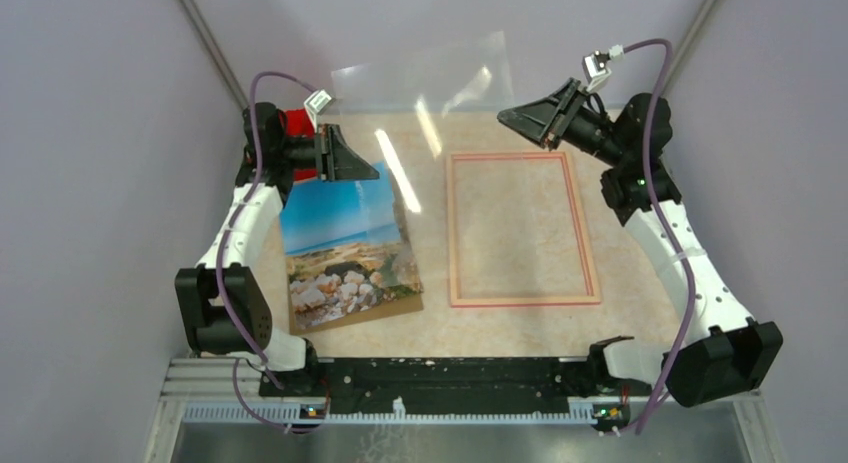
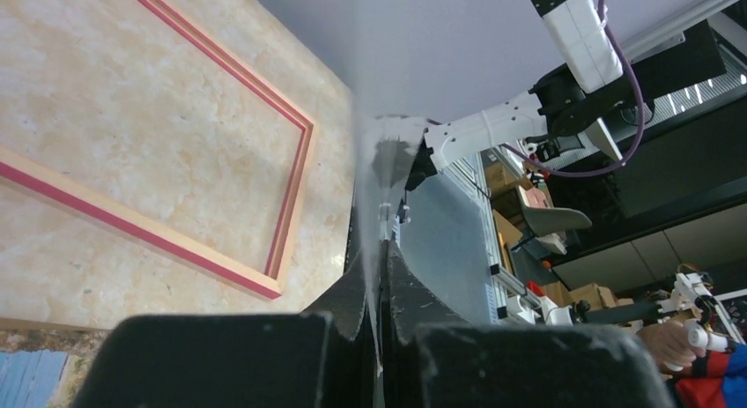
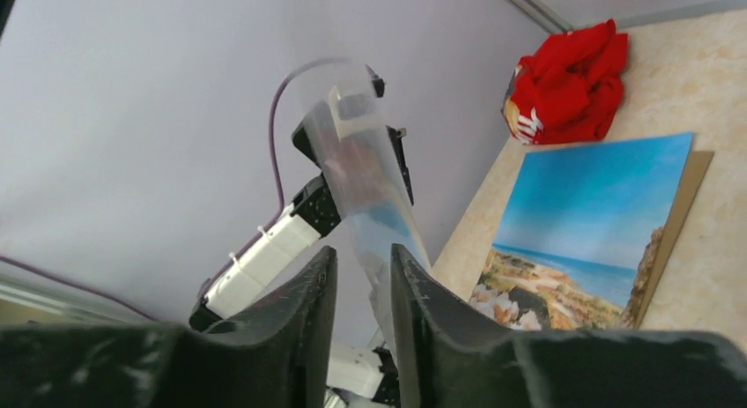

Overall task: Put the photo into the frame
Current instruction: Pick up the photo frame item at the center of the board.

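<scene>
A: Item, photo (image 1: 345,238): position and status are requested.

B: It is recorded face up on the brown backing board (image 1: 408,305), left of centre in the top view. It is not yet placed in the frame (image 1: 524,299), which is laid empty on the worktop (image 1: 430,333), right of centre.

A: Tools?

B: The left tool (image 2: 385,249) is pressed together on a clear sheet (image 1: 430,83) raised at upper centre. The right tool (image 3: 363,271) is slightly spread about its other edge. Insertion is judged wholly outstanding.

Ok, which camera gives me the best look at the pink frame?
Top external: the whole frame lies flat on the table, all four rails visible. Left wrist catches only one end of it, the rest cropped. Right wrist doesn't show it.
</scene>
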Action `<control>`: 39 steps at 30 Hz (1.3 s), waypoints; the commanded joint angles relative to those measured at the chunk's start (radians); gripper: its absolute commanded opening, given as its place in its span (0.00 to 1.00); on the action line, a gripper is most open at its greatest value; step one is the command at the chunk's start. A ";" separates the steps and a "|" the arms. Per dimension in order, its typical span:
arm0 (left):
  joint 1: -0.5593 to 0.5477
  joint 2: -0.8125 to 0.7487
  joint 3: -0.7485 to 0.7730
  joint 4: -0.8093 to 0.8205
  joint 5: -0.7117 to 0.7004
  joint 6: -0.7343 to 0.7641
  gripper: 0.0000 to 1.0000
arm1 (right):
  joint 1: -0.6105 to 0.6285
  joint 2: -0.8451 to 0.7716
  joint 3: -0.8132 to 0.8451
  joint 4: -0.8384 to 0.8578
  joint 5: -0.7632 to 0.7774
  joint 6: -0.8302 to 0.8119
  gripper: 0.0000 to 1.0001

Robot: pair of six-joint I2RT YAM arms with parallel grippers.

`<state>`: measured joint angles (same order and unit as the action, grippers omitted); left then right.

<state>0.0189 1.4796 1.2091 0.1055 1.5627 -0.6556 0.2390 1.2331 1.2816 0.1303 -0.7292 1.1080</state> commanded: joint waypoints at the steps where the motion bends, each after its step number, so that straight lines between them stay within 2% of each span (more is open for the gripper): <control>1: -0.002 -0.011 0.058 0.025 0.044 -0.035 0.00 | -0.005 -0.046 -0.047 0.042 -0.083 -0.047 0.39; 3: -0.002 -0.016 0.060 0.036 0.030 -0.052 0.00 | -0.005 -0.067 -0.084 0.014 -0.106 -0.079 0.50; 6: -0.002 -0.026 0.044 0.095 0.001 -0.110 0.00 | -0.006 -0.101 -0.148 0.005 -0.125 -0.100 0.59; 8: -0.002 -0.030 0.015 0.204 -0.013 -0.214 0.00 | -0.006 -0.115 -0.184 0.004 -0.128 -0.107 0.61; 11: -0.003 -0.032 -0.047 0.490 -0.028 -0.432 0.00 | -0.005 -0.122 -0.227 -0.018 -0.118 -0.132 0.61; 14: -0.002 -0.033 -0.087 0.627 -0.049 -0.556 0.00 | -0.005 -0.116 -0.278 0.030 -0.117 -0.096 0.62; 20: -0.002 -0.058 -0.143 0.648 -0.148 -0.574 0.00 | -0.005 -0.083 -0.398 0.249 -0.116 0.057 0.61; 26: -0.003 -0.078 -0.180 0.700 -0.252 -0.632 0.00 | -0.004 -0.067 -0.410 0.262 -0.111 0.059 0.57; 32: -0.002 -0.096 -0.225 0.702 -0.333 -0.656 0.00 | 0.017 -0.035 -0.466 0.389 -0.131 0.145 0.50; 39: 0.001 -0.095 -0.245 0.602 -0.388 -0.616 0.00 | 0.057 -0.001 -0.448 0.397 -0.166 0.163 0.43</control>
<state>0.0181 1.4139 0.9615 0.7219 1.2503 -1.2640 0.2794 1.2331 0.8162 0.4500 -0.8490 1.2476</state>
